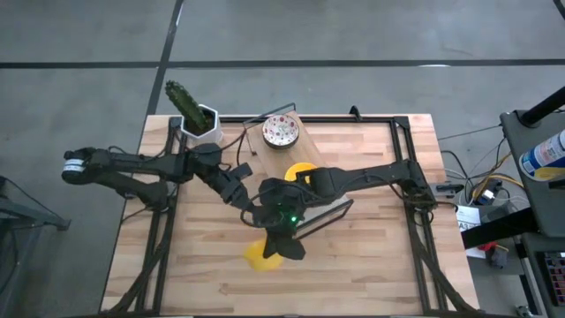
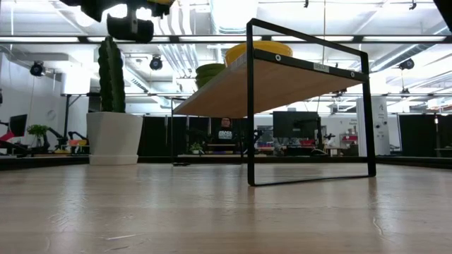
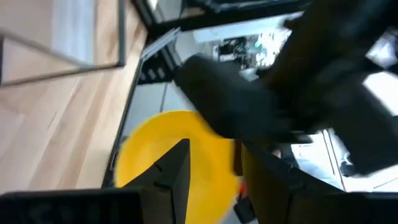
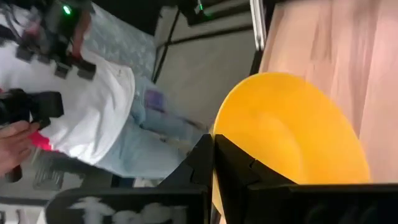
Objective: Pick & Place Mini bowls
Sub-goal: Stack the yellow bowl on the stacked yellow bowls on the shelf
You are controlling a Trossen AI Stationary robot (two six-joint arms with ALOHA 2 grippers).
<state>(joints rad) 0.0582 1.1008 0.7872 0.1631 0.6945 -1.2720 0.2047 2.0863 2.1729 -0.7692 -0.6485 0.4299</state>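
Note:
A yellow mini bowl (image 1: pixel 262 255) hangs over the near middle of the table, with my right gripper (image 4: pixel 214 155) shut on it. My left gripper (image 1: pixel 252 210) is just left of the right hand, open; in its wrist view the same yellow bowl (image 3: pixel 163 155) shows beyond its spread fingers, behind the dark right arm. A second yellow bowl (image 1: pixel 300 169) lies partly under the right arm, on the raised wooden shelf (image 2: pixel 268 77). A white speckled bowl (image 1: pixel 281 131) sits at the far middle. My right gripper pinches the yellow bowl's rim (image 4: pixel 217 127) between its two fingers, one on each face of the wall. The fingers slant down toward the table's near edge. The bowl stands tilted on edge, lifted clear of the table.
A white pot with a cactus (image 1: pixel 196 119) stands at the far left corner. The black-framed shelf (image 2: pixel 311 113) stands mid-table. A person (image 4: pixel 93 106) in a white shirt is beyond the table's edge. Bare wood lies at the near left and right.

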